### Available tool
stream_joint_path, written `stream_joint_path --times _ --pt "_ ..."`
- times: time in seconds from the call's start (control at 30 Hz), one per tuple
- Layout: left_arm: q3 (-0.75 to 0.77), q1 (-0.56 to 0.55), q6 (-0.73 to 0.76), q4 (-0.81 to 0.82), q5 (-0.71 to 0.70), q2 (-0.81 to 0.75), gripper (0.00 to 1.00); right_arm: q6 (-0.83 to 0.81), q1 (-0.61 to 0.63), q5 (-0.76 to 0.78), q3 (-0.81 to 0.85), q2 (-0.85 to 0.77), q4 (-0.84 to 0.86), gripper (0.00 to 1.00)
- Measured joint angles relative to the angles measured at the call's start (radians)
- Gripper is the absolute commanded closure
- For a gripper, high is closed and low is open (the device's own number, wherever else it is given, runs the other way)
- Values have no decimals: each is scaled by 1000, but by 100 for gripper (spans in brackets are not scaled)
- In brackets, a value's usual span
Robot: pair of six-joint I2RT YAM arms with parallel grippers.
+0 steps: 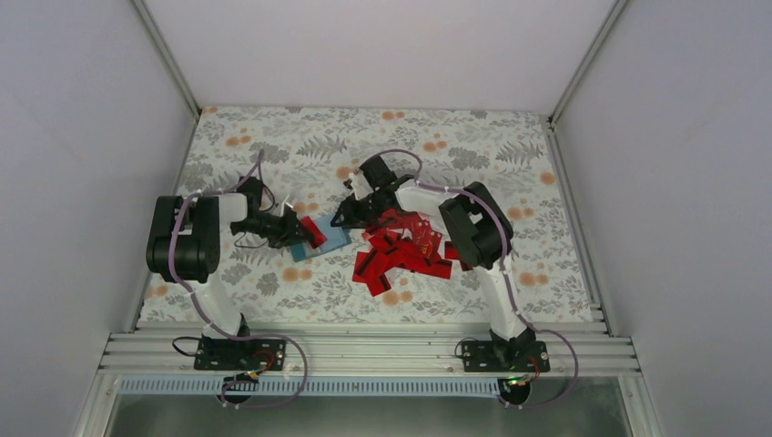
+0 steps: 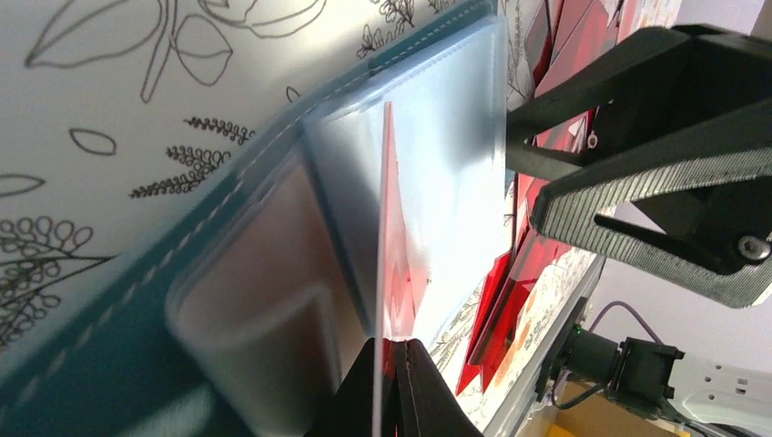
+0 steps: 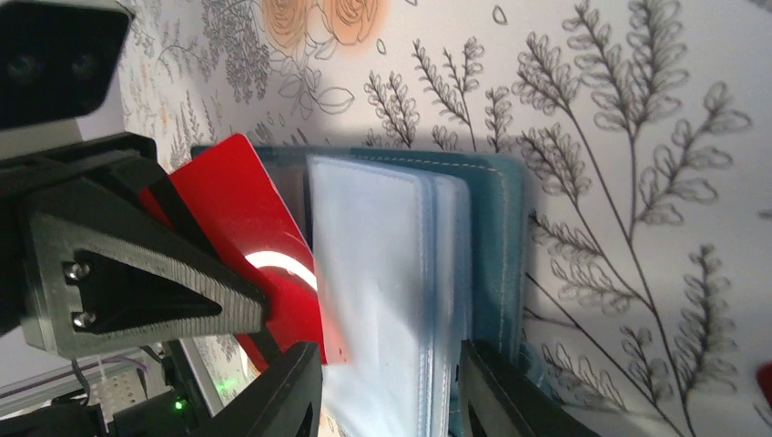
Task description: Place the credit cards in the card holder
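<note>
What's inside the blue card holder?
Cloudy plastic sleeves fill the card holder. The left tool pinches one red card at their edge. Whether more cards sit deeper is hidden by the stacked sleeves.

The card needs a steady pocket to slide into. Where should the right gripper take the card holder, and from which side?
Pinch the card holder's clear sleeves at their free edge, coming from the card pile side. They fan up off the teal cover there, and the left gripper, shut on a card, crowds the opposite side. The right gripper straddles that edge.
</note>
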Motion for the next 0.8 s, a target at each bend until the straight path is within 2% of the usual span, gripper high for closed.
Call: stream_joint_path --times 0.43,0.63,0.8 --pt "-76 -11 -19 7 0 -30 98 6 -3 -56 87 78 22 67" --pt "-113 -13 -56 37 7 -51 98 -15 -4 -48 80 75 25 67" --pt "-133 -13 -89 66 26 -52 98 -17 -4 -45 25 54 90 68"
